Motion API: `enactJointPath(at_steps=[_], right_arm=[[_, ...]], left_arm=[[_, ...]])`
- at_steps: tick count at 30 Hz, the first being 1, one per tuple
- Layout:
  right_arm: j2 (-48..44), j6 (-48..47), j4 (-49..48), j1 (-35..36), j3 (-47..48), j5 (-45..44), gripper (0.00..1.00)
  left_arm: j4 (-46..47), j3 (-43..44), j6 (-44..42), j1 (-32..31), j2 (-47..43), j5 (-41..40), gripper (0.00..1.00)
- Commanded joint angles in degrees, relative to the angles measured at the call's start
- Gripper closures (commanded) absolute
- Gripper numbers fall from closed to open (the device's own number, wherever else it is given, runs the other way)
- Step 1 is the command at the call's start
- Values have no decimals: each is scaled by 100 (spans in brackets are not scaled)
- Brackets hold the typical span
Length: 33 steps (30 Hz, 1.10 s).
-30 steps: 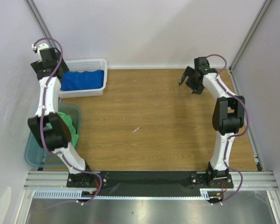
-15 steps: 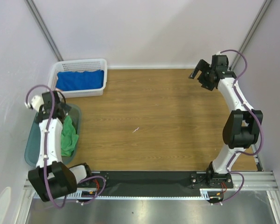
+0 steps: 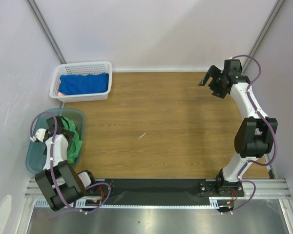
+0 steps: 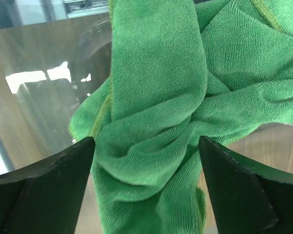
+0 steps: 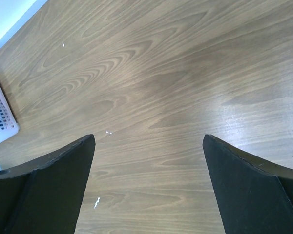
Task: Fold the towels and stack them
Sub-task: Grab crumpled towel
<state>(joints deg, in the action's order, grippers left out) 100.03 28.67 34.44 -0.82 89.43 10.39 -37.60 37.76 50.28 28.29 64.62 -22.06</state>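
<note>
The left tool (image 4: pixel 146 146), jaws spread wide and gripping nothing, straddles the crumpled green towel (image 4: pixel 156 73) in the teal tub (image 3: pixel 31 158), apparently poised to lift it out for folding, while the right tool (image 5: pixel 149 141) hangs released above the surface (image 5: pixel 161 73), likely ready to help.

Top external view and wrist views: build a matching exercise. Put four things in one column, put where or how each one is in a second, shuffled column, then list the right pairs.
Column one
1. blue towel
2. green towel
3. left gripper
4. right gripper

Column two
A. open above the bare wood of the table
B. lying in the teal tub
C. lying in the white basket
D. open, straddling the green towel

Pairs: 1-C, 2-B, 3-D, 4-A
</note>
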Motion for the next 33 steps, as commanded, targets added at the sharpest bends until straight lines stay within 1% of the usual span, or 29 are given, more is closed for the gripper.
enactJointPath(at_steps=[1, 3, 4, 5, 6, 7, 8, 12, 13, 14, 20, 23, 24, 26, 27, 29, 30, 32, 33], right_arm=[[-379, 42, 107, 64, 286, -55, 0], [-423, 60, 116, 64, 286, -116, 0], [-440, 78, 125, 64, 277, -134, 0], [-449, 86, 142, 221, 294, -178, 0], [-467, 104, 151, 266, 295, -204, 0], [-484, 130, 160, 301, 295, -230, 0], [-493, 131, 160, 328, 295, -257, 0], [-581, 157, 195, 442, 321, -362, 0], [-598, 148, 186, 442, 304, -371, 0], [-607, 148, 204, 468, 303, -380, 0], [-616, 192, 213, 486, 259, -389, 0], [-677, 192, 160, 495, 172, -363, 0], [-695, 166, 125, 486, 145, -354, 0], [-774, 139, 99, 495, 75, -328, 0], [-818, 131, 98, 495, -3, -336, 0], [-958, 87, 72, 478, -66, -336, 0], [-1011, 60, 63, 477, -127, -327, 0], [-1195, 34, 81, 451, -206, -336, 0], [-1257, 25, 90, 425, -250, -362, 0]], left_arm=[[710, -119, -167, 97, 77, 132, 9], [859, -189, -124, 115, 147, 193, 11], [956, -277, -124, 106, 165, 272, 14], [1052, -313, -89, 115, 208, 299, 17], [1080, -339, -71, 124, 322, 291, 22], [1080, -322, -36, 141, 375, 273, 31], [1002, -296, -1, 141, 419, 247, 35], [782, -94, -45, 150, 236, 63, 66], [711, 29, -53, 159, 18, 1, 86], [554, 91, -80, 150, -106, -26, 99], [228, 662, -501, 54, -1177, 273, 100], [-9, 1215, -774, -253, -1503, 220, 100], [-45, 1521, -905, -454, -1566, 211, 100], [-98, 1865, -1037, -710, -1680, 203, 100], [-115, 2032, -1151, -1007, -1689, 194, 100], [-142, 2577, -1266, -1369, -1681, 194, 100], [-159, 2953, -1345, -1779, -1602, 202, 100], [-221, 3341, -1389, -2221, -1462, 168, 100], [-212, 3665, -1416, -2701, -1331, 167, 100]])
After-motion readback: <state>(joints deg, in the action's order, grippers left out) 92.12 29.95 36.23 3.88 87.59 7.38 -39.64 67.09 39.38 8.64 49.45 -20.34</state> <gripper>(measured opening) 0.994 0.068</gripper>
